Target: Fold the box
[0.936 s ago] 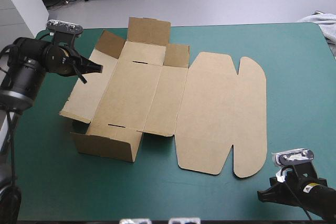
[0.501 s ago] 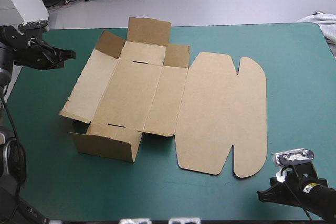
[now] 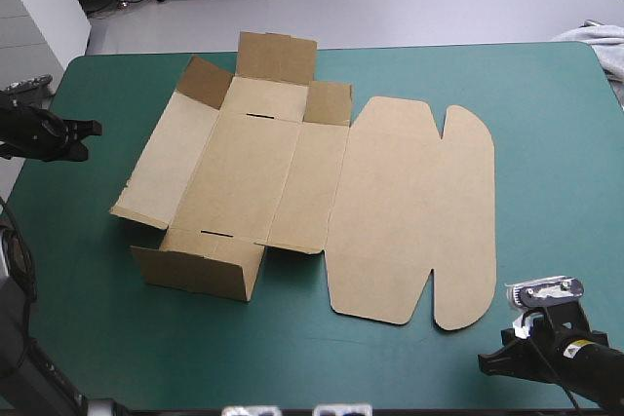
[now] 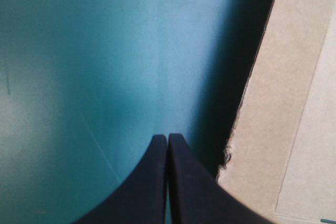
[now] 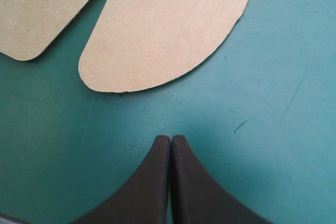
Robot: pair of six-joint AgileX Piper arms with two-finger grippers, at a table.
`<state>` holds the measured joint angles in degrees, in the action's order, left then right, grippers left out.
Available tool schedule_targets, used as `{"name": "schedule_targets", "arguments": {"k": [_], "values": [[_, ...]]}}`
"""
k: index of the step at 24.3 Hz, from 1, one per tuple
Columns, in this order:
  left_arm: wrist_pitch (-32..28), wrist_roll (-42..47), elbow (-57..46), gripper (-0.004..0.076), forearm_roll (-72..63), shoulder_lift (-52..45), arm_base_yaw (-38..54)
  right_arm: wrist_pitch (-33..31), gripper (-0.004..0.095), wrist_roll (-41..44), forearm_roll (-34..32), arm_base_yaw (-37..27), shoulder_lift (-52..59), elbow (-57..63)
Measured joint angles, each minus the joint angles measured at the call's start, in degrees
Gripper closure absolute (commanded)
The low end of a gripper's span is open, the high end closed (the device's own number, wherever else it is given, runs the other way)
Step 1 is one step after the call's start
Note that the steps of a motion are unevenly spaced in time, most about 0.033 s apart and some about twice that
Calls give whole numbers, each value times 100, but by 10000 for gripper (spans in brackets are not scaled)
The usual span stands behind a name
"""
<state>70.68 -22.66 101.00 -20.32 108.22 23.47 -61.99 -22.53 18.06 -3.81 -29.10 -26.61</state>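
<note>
"Box (image 3: 253, 172) first: where does it lie?"

"Middle of the frame, on the teal-green cover (image 3: 556, 163), half formed, with nothing holding it."

"Start at the left, then."

"Left gripper (image 3: 96, 128) sits at the left edge of the frame, fingers pressed together on nothing, clear of the board. I judge it is still on the move. Next, the left side panel (image 3: 161, 163) lies splayed outward, untucked. The near wall (image 3: 200, 275) stands at lower centre-left and the far flaps (image 3: 278, 60) at upper centre. Their creases seem to keep them up."

"And to the right?"

"The lid (image 3: 414, 211) lies flat, right of centre. The right gripper (image 3: 485, 362) rests in the lower right corner, also closed and empty, just short of the lid's rounded tab (image 5: 157, 30). It is probably placed there to lift it."
</note>
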Motion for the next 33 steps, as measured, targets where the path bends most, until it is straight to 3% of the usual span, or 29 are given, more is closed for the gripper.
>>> {"name": "schedule_targets", "arguments": {"k": [3,9,10,19,33], "values": [[-6,-438,0,664,-434,264,0,0,927,19,0,0,0,0],[-11,-587,0,251,-981,515,0,0,927,23,-18,0,0,0],[-11,-630,0,223,-981,516,0,0,927,23,-18,0,0,0],[-54,-1011,-736,223,-1166,516,-81,0,927,39,-18,0,0,0],[-100,-1207,-810,228,-1541,665,-651,3,927,46,-13,0,0,0]]}}
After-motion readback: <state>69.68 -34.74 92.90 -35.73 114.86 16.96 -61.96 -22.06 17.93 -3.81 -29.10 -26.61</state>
